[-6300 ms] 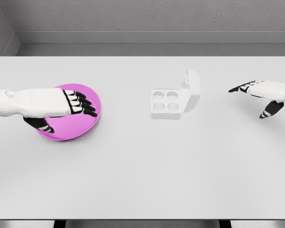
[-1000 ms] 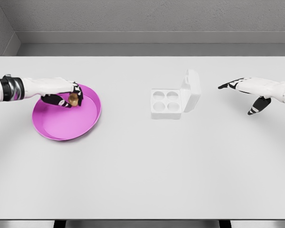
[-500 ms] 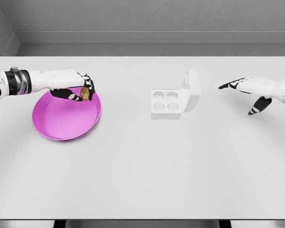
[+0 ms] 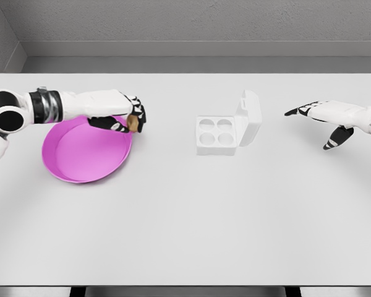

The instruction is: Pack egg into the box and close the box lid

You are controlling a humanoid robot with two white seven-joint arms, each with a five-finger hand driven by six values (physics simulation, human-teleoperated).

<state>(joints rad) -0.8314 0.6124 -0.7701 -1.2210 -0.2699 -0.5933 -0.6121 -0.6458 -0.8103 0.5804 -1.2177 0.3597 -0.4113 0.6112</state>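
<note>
The dark fingers (image 4: 136,116) of the left hand (image 4: 125,112) are curled around a small brown egg (image 4: 133,123), which shows just below the fingertips. The hand holds the egg in the air above the right rim of a round pink plate (image 4: 80,158), which looks empty. Its white arm reaches in from the left edge of the view.

To the right, well apart from the egg, a small white egg box (image 4: 217,136) sits on the white bench (image 4: 185,216). It has four round cups, all empty as far as I can see, and its lid (image 4: 249,117) stands open, hinged on the right side and leaning slightly away.

Further right, the right hand (image 4: 334,116) hovers above the bench with its fingers spread wide and holding nothing, well clear of the box.

The step in hand appears to be carrying the egg across to the box. To do it well, I would judge the hand should keep a gentle, even grip, travel high enough to clear the box wall, and centre the egg over one cup, likely a near-left one, before lowering. Releasing only once the egg is seated should stop it rolling. The upright lid should be avoided on the way in.
</note>
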